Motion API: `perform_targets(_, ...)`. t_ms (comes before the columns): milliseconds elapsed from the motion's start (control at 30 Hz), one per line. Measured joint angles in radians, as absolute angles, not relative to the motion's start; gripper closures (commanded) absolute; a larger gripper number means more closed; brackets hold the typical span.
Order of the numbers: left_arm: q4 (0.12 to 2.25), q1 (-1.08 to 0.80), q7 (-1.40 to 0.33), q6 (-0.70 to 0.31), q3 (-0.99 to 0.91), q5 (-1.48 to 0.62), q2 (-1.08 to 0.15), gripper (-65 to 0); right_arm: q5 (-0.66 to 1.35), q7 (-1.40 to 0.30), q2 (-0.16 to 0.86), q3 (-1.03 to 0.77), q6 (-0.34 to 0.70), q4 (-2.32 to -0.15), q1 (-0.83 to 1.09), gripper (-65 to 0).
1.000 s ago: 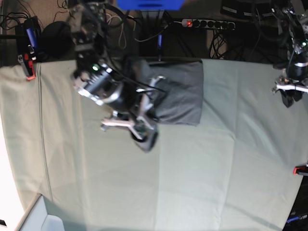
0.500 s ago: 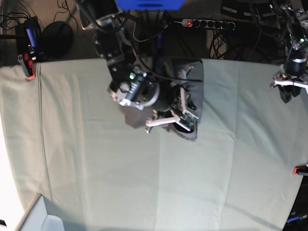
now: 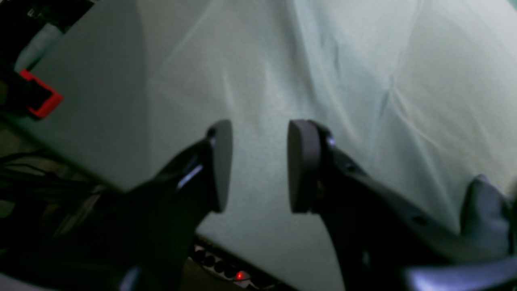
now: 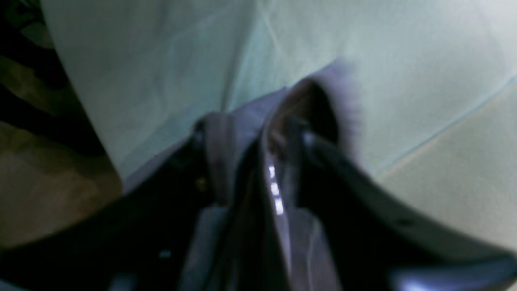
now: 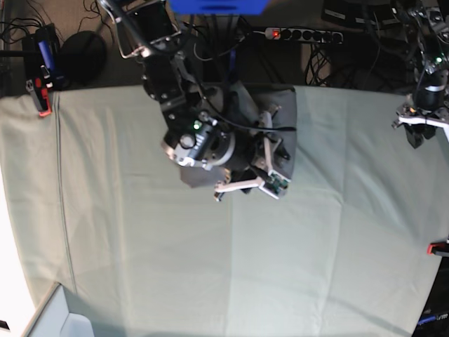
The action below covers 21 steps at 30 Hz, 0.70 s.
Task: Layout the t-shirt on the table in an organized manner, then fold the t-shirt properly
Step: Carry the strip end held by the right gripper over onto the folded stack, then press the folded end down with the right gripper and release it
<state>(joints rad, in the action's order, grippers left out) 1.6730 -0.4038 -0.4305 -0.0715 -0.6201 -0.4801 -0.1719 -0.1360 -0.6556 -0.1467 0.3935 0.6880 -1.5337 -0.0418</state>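
Note:
The dark grey t-shirt [image 5: 284, 105] lies bunched and partly folded at the far middle of the table [image 5: 210, 267]. My right arm covers most of it. My right gripper [image 5: 263, 151] hangs over the shirt's right half. In the blurred right wrist view the right gripper [image 4: 258, 133] has its fingers apart, and a ridge of the t-shirt [image 4: 343, 93] rises loosely between and around them. My left gripper [image 5: 421, 130] hovers at the table's far right edge. It is the gripper [image 3: 258, 165] in the left wrist view, open over bare table cloth [image 3: 262, 60] with nothing between its pads.
Red clamps [image 5: 42, 105] [image 5: 438, 247] grip the table's left and right edges, and one red clamp [image 3: 40, 95] appears beside my left gripper. A power strip [image 5: 302, 34] and cables lie behind the far edge. A white box corner [image 5: 56, 316] pokes in at the near left.
My right arm swung from the shirt's left side across to its right half, dragging a flap of cloth over. Its jaws have since parted. The left arm hardly moved.

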Motion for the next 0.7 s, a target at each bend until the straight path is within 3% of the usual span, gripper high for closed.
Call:
perform_targets(67, 1.673, -0.402, -0.430, -0.071, -0.620, -0.481, -0.171, -22.2, -0.142, -0.663, -0.146, 0.394, 0.688, -1.586, -0.026, -33.0)
perform_targets(333, 1.673, -0.384, -0.434, -0.071, -0.619, -0.481, -0.171, -22.2, -0.135, -0.645, -0.150, 0.272, 0.688, -1.884, 0.081, -33.5)
perform_targets(700, 1.671, -0.366, -0.433, -0.072, -0.619, -0.480, -0.171, -22.2, -0.134, -0.651, -0.089, 0.186, 0.688, -1.912, 0.305, -33.7)
